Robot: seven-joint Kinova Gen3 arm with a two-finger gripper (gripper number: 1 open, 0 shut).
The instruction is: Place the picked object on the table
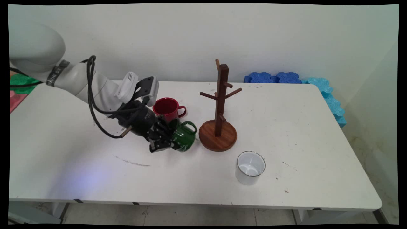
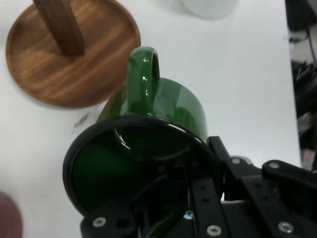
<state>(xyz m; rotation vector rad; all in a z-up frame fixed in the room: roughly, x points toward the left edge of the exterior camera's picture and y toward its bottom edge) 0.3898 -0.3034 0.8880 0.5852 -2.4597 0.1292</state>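
My gripper [image 1: 162, 140] is shut on the rim of a green mug [image 1: 185, 139], one finger inside the mug and one outside. The mug is tilted, with its mouth toward the hand and its handle pointing up toward the wooden mug tree [image 1: 220, 105]. In the hand view the green mug [image 2: 173, 104] fills the centre, its dark rim against my gripper [image 2: 210, 166]. The tree's round base [image 2: 29, 54] lies just beyond the handle. A red mug [image 1: 167, 108] stands upright right behind my hand. I cannot tell whether the green mug touches the table.
A white mug [image 1: 250, 167] stands upright near the front edge, to the right of the tree's base [image 1: 208, 140]. Blue foam blocks [image 1: 273, 77] and lighter blue ones [image 1: 330, 101] lie past the table's back right corner. Coloured mats [image 1: 17, 84] show at the far left.
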